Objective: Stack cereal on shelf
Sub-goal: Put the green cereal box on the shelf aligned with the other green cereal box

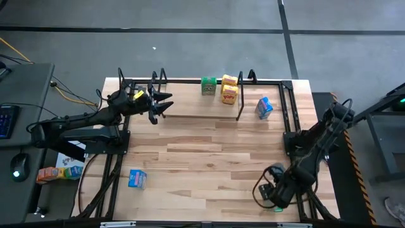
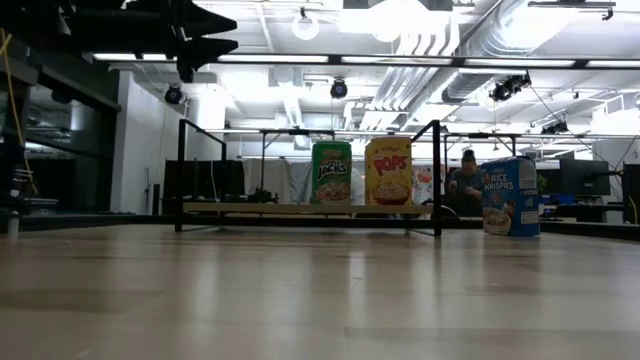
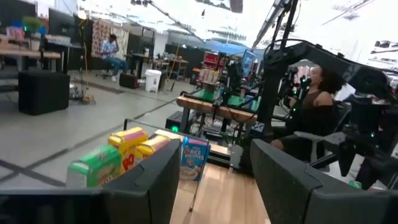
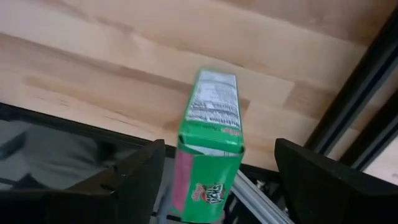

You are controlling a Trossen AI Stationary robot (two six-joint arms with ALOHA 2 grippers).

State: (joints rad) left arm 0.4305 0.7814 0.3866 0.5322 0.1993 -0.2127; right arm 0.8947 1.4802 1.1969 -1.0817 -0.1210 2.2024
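My right gripper [image 4: 214, 171] hangs open above a small green cardboard cereal box [image 4: 210, 149] at the table's near right corner, so next I should lower it around the box, while my open left gripper [image 1: 158, 103] waits above the pale wooden shelf [image 1: 190, 106].

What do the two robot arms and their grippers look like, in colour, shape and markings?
Both arms are dark, nearly black, built of jointed segments. The left gripper ends in two dark pointed fingers, with a small yellow marking just behind them on the wrist. The right gripper is equally dark, with black cable looping beside it. In the wrist views the fingers look broad, flat and matte black.
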